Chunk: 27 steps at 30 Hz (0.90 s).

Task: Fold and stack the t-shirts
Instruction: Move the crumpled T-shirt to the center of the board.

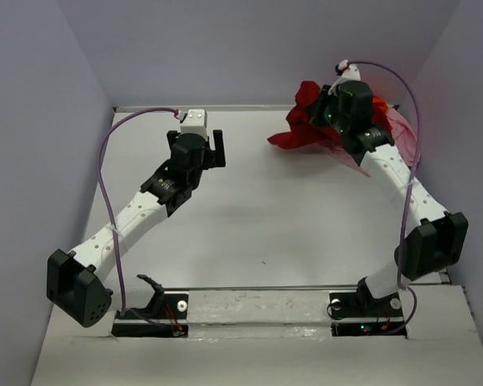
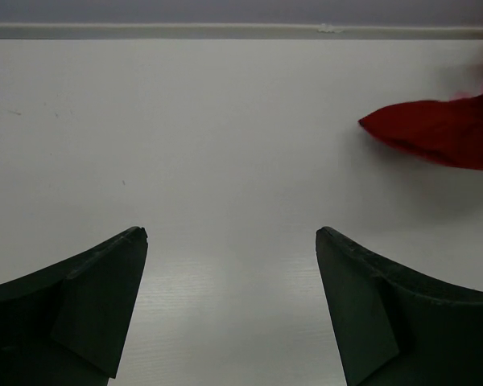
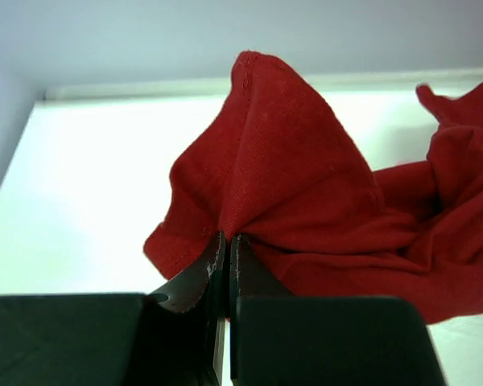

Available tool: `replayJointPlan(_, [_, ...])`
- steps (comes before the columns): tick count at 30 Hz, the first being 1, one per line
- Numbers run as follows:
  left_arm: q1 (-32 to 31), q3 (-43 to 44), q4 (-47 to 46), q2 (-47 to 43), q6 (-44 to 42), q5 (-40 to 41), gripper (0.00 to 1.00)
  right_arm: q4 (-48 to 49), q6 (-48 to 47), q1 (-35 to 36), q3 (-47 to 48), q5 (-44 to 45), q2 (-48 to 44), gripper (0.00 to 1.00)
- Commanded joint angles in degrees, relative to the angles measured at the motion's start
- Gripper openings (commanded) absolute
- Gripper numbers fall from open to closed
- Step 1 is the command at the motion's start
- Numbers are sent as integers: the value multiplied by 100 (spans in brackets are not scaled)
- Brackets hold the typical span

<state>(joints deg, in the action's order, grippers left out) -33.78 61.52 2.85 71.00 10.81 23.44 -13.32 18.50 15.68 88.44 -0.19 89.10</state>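
Right gripper: its 2 fingers are pressed together, pinching a fold of the dark red t-shirt at their tips.
Dark red t-shirt: peaks just ahead of those tips; the rest lies crumpled to their right on the table.
Left gripper: spread wide, nothing between the fingers, over bare table.
Ahead-right of left gripper: a red cloth tip, well apart.
Beside the right wrist: orange t-shirt and pink t-shirt, bunched against the red one, mostly hidden.

place: robot lab cell | evidence: white table, plain walls enclosing it
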Motion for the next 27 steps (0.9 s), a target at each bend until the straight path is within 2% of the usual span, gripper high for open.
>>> replayJointPlan(1, [-23,168,-136,-96,-18,161,96,102,-443,714,-773,238,-305,0])
replayJointPlan(4, [-23,176,-136,-78,-17,231,95,154,-348,1172,-1363,203,-612,0])
replayJointPlan(9, [-23,159,-127,-86,-9,424,96,330,-76,2385,-2172,519,-815,0])
replayJointPlan(14, [-23,141,-136,-122,9,600,96,629,127,3536,-2604,923,-185,0])
replayJointPlan(15, [-23,133,-136,-113,9,591,95,638,180,3956,-2561,1020,-17,0])
replayJointPlan(19, [-23,150,-101,-60,18,591,96,830,408,4871,-2254,1196,914,0])
replayJointPlan(25, [-23,133,-101,-51,44,618,96,779,602,5305,-1384,1204,2276,0])
replayJointPlan(26, [-32,133,-101,-51,35,626,96,631,689,5305,-1200,1318,2313,4])
replayJointPlan(27, [-23,133,-101,-51,27,644,96,551,655,5305,-1137,1467,2314,15])
